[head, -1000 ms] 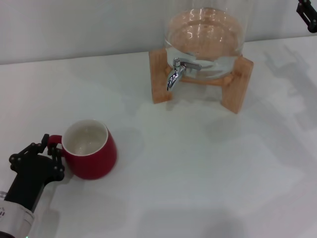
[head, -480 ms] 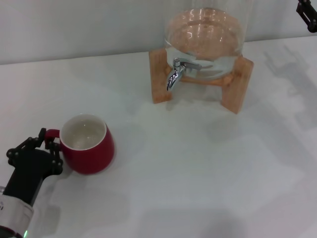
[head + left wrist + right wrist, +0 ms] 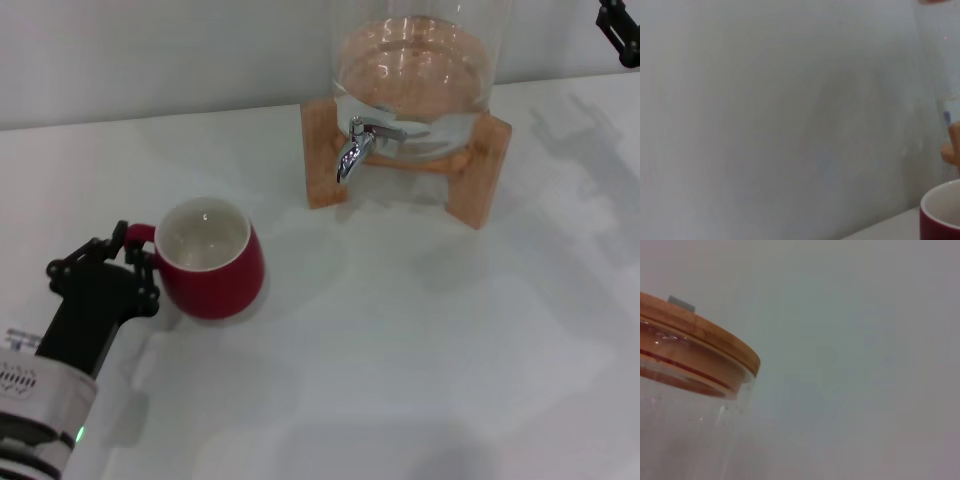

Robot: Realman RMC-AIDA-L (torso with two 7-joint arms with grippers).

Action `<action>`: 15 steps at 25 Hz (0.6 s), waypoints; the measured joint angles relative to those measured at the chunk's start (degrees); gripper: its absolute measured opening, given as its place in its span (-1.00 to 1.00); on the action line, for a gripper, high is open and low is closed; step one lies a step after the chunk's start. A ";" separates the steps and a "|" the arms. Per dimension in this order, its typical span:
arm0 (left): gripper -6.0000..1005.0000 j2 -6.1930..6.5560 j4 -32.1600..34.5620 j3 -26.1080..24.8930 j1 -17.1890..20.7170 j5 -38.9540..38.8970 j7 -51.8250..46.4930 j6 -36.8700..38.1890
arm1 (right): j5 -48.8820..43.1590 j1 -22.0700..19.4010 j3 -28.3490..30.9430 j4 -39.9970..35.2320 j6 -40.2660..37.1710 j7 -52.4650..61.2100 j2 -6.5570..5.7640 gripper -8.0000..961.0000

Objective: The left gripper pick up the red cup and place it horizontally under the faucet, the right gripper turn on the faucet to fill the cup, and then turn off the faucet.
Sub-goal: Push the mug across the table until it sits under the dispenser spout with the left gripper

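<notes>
The red cup (image 3: 215, 270) stands upright with its white inside showing, left of and nearer than the faucet (image 3: 350, 152). My left gripper (image 3: 137, 268) is shut on the cup's red loop handle, on the side away from the faucet. A slice of the cup's rim (image 3: 943, 216) appears in the left wrist view. The chrome faucet points down from the glass jar (image 3: 415, 70) on its wooden stand (image 3: 322, 150). My right gripper (image 3: 620, 27) is only partly seen, high at the far right corner, well away from the faucet.
A white tabletop (image 3: 420, 340) spreads between the cup and the jar stand, with a pale wall (image 3: 150, 50) behind. The right wrist view shows the jar's wooden lid (image 3: 700, 337) and clear glass wall (image 3: 685, 435).
My left gripper has carried the red cup up the picture and to the right, closer to the faucet. The right gripper has stayed in place.
</notes>
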 joint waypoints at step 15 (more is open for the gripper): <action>-0.77 0.24 1.04 0.41 -5.65 2.95 -5.62 6.85 | -0.09 -1.34 -2.59 2.06 5.64 0.00 0.08 0.38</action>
